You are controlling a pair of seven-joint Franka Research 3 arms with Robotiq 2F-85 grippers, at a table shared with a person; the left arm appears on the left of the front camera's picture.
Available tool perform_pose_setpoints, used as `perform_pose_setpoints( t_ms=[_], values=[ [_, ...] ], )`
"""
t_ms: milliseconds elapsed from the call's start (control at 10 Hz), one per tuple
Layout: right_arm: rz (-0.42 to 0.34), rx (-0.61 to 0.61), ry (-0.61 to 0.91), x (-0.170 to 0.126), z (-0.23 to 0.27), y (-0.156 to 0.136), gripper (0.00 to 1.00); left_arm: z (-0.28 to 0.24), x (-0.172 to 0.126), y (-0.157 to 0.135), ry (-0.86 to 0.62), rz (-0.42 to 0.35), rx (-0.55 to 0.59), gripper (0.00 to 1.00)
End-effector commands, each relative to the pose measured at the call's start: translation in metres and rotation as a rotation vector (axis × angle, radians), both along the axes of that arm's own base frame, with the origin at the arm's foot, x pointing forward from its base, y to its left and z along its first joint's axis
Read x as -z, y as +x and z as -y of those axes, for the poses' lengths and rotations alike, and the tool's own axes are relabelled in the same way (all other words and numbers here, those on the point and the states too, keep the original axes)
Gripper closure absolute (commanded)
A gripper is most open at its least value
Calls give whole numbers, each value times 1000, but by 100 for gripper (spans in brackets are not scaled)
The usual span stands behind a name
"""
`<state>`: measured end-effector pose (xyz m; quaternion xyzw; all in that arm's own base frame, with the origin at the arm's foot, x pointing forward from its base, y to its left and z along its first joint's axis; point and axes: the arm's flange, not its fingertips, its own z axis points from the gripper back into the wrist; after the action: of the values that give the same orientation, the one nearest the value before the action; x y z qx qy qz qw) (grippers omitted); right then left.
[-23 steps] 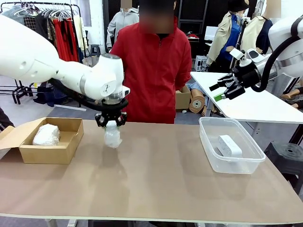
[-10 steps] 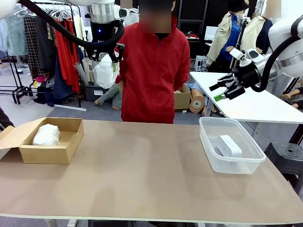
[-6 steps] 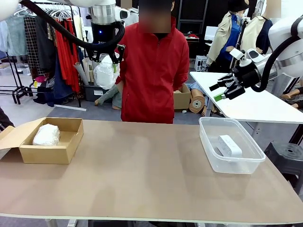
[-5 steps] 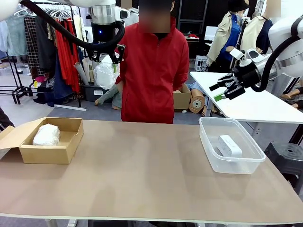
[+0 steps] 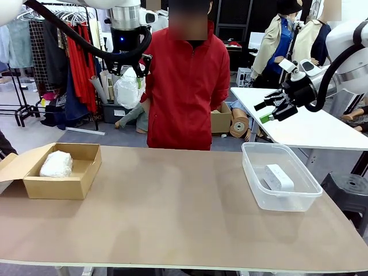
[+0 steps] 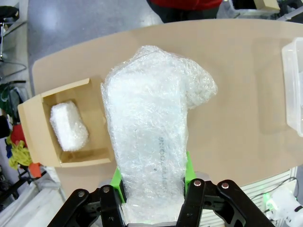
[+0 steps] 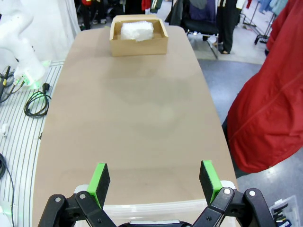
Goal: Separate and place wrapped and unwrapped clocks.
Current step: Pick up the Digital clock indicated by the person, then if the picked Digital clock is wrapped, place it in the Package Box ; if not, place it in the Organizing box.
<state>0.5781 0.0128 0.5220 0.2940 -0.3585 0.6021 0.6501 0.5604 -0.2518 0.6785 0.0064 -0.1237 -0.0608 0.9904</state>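
High above the table's far left, my left gripper (image 5: 130, 68) is shut on a bubble-wrapped clock (image 5: 127, 89). In the left wrist view that wrapped clock (image 6: 151, 127) rises between the green pads (image 6: 188, 168), well above the table. A second wrapped clock (image 5: 56, 164) lies in the cardboard box (image 5: 86, 172) at the table's left; it also shows from above (image 6: 69, 126) in the box (image 6: 102, 113). The bare white clock (image 5: 279, 177) lies in the clear plastic bin (image 5: 253, 184) at the right. My right gripper (image 5: 270, 110) hangs open and empty, up off the table's right side; its fingers (image 7: 100, 180) stand wide apart.
A person in a red jacket (image 5: 187, 86) stands at the far edge, behind the held clock. A white table (image 5: 310, 129) is behind at the right. A clothes rack (image 5: 69, 40) stands at the back left. The tan tabletop (image 5: 172, 213) lies bare between box and bin.
Over the last second nothing has visibly moved. Before that, my left gripper lifted the wrapped clock from just above the table to high over the far left.
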Motion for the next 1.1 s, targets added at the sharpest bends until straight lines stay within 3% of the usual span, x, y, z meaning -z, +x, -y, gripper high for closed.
perform_pose_setpoints(
  t_ms=[0,300,400,600,800,1000],
  values=[
    [15,-2,2,-2,0,-1,0,-2,-3,-3,-9,1,-2,100],
    [15,-2,2,-2,0,-1,0,0,0,0,0,0,0,100],
    [15,-2,2,-2,0,-1,0,-7,-6,-15,19,-28,57,100],
    [15,-2,2,-2,0,-1,0,-26,-2,-40,50,-38,59,100],
    [15,-2,2,-2,0,-1,0,-39,5,-63,64,-11,81,100],
    [15,-2,2,-2,0,-1,0,-58,23,-65,87,-14,54,100]
  ],
)
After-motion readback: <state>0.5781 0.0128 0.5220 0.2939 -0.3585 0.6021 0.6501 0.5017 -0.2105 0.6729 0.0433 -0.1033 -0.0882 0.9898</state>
